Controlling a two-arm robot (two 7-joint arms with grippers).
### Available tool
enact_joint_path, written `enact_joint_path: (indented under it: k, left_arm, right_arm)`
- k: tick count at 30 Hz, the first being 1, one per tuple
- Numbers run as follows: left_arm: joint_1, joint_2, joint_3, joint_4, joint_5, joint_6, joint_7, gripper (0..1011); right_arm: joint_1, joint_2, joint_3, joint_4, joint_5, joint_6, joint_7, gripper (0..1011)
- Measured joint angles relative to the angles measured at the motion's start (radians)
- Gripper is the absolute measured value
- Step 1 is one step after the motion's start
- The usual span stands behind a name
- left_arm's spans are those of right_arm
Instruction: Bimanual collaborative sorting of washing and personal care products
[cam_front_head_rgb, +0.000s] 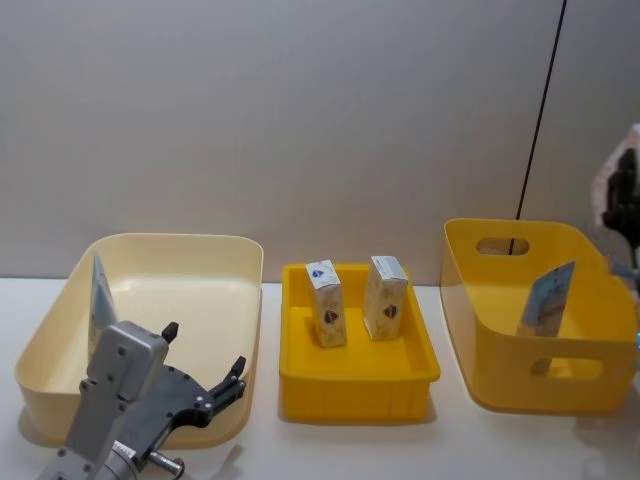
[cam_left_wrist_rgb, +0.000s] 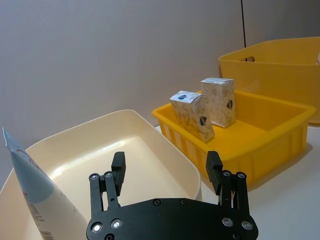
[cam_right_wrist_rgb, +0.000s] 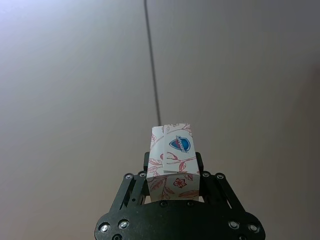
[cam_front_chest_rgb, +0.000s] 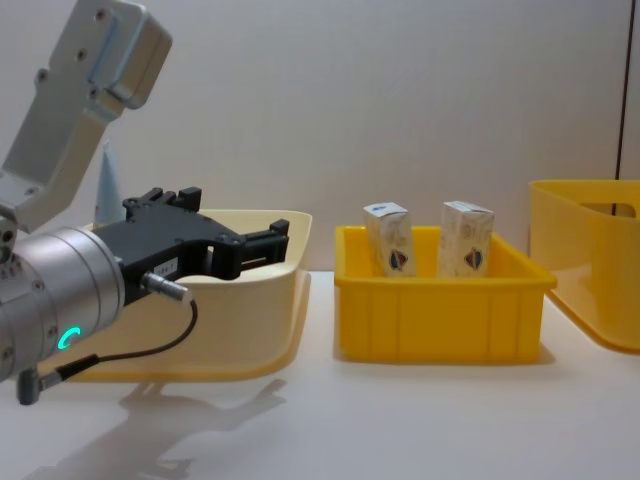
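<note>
Sorting partway: two cartons binned, a third in my right gripper.
My left gripper hangs open, empty, over the cream bin; one tube lies in the deep bin.

Left tool hangs with fingers spread wide; right tool is raised, fingers clamped.

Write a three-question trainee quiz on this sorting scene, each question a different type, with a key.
1. True or false: the left hand is open and holds nothing.
2. How many cartons stand in the small yellow tray?
3. What does the right hand grip? A) a tube B) a carton C) nothing

Key:
1. True; it hovers over the cream bin, where a tube leans.
2. Two: one carton beside the other.
3. B, a floral carton.
</note>
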Motion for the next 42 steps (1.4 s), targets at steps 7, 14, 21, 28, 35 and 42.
enact_joint_path:
  k: [7, 14, 21, 28, 35, 42]
  left_arm:
    - [0.0, 0.0, 0.0, 0.0, 0.0, 0.0, 0.0, 1003]
    - [0.0, 0.0, 0.0, 0.0, 0.0, 0.0, 0.0, 1003]
    - [0.0, 0.0, 0.0, 0.0, 0.0, 0.0, 0.0, 1003]
    - [0.0, 0.0, 0.0, 0.0, 0.0, 0.0, 0.0, 1004]
    - [0.0, 0.0, 0.0, 0.0, 0.0, 0.0, 0.0, 1002]
    - [0.0, 0.0, 0.0, 0.0, 0.0, 0.0, 0.0, 1003]
  right_arm:
    - [-0.014, 0.012, 0.042, -0.011, -0.022, 0.002, -0.03, 415]
    - [-0.027, 0.025, 0.061, -0.021, -0.03, 0.035, -0.029, 415]
    - [-0.034, 0.036, 0.058, -0.024, -0.033, 0.092, 0.0, 413]
    - [-0.034, 0.033, 0.051, -0.014, -0.05, 0.134, 0.0, 415]
    - [-0.029, 0.018, 0.047, 0.016, -0.085, 0.18, -0.037, 415]
    - [-0.021, 0.002, 0.046, 0.059, -0.106, 0.208, -0.062, 415]
